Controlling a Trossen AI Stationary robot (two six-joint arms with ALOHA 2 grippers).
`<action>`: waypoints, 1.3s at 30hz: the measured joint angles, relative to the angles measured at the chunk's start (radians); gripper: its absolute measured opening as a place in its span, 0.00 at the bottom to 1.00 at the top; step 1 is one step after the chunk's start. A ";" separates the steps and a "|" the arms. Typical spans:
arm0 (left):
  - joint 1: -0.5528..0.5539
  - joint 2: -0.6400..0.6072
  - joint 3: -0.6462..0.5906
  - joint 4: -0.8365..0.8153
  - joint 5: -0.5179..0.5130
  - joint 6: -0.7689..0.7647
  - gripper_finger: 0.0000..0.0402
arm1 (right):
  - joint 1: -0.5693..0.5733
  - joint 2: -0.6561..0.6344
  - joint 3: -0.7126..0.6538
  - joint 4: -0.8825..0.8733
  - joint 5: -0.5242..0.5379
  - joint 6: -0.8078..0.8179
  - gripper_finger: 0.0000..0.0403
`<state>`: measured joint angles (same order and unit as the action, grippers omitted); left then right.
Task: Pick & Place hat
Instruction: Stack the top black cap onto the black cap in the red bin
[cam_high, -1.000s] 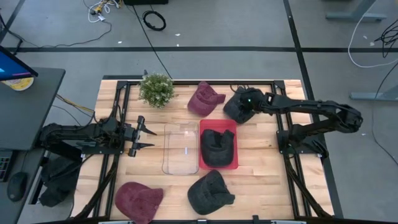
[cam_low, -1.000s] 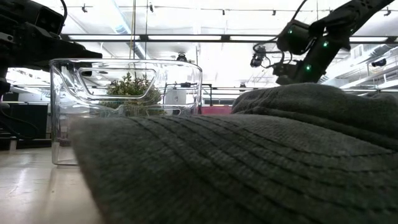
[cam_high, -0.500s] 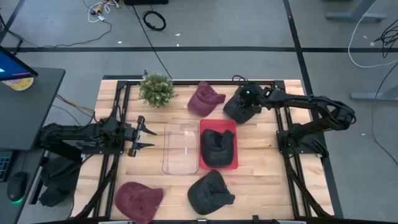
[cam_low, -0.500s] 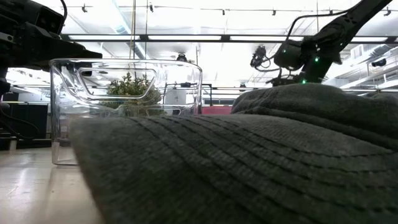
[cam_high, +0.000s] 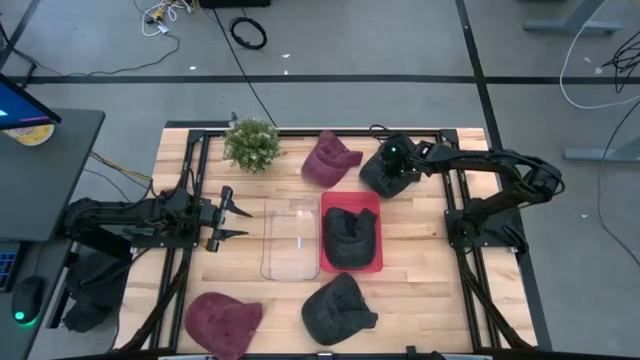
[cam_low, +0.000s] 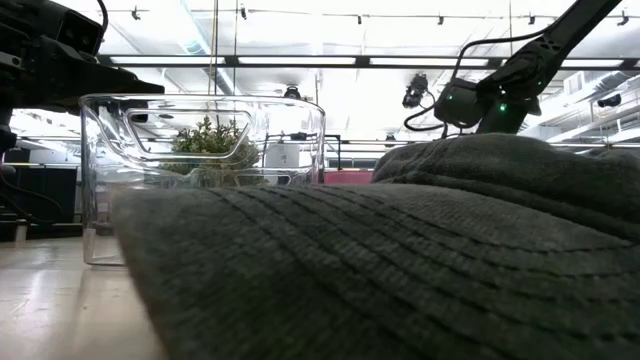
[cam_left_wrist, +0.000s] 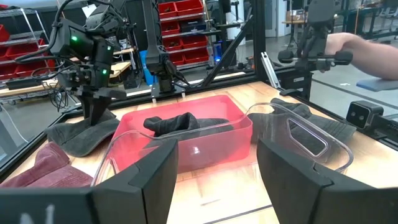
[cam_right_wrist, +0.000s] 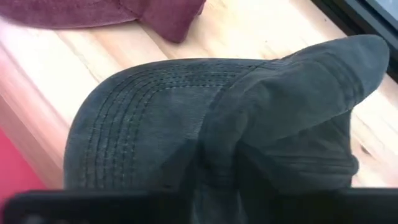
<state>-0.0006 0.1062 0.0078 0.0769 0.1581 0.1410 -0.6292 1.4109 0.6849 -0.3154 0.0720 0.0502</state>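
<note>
A dark grey cap (cam_high: 376, 180) lies on the wood at the table's far right, beside the red bin's far corner. My right gripper (cam_high: 390, 165) stands right over its crown, pointing down; the right wrist view is filled by this cap (cam_right_wrist: 205, 124) and its stitched brim. The left wrist view shows that gripper (cam_left_wrist: 93, 112) down at the cap. The red bin (cam_high: 372, 203) holds another dark cap (cam_high: 348, 235). My left gripper (cam_high: 236, 220) waits open at the table's left, beside the clear bin (cam_high: 290, 240).
A maroon cap (cam_high: 328, 158) lies just left of the dark cap, and a potted plant (cam_high: 251, 143) stands at the far edge. Near the front edge lie a maroon cap (cam_high: 222, 322) and a dark cap (cam_high: 338, 308). A person's hand (cam_left_wrist: 367, 46) shows beyond the table.
My right gripper has come down toward the dark grey cap at the far right, shifting slightly toward the table's left. The caps and bins have stayed where they were.
</note>
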 joint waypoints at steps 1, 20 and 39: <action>0.000 0.000 0.000 0.000 0.000 0.000 0.55 | 0.000 0.000 0.000 -0.002 -0.001 -0.011 0.13; 0.000 0.000 0.000 0.000 0.000 0.000 0.55 | 0.247 -0.368 0.000 -0.165 0.141 -0.018 0.00; 0.000 0.000 0.000 0.000 0.000 0.000 0.55 | 0.883 -0.307 0.171 -0.265 0.426 0.203 0.00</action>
<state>-0.0005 0.1063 0.0074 0.0769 0.1581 0.1407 0.2535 1.1040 0.8563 -0.5801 0.4983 0.2536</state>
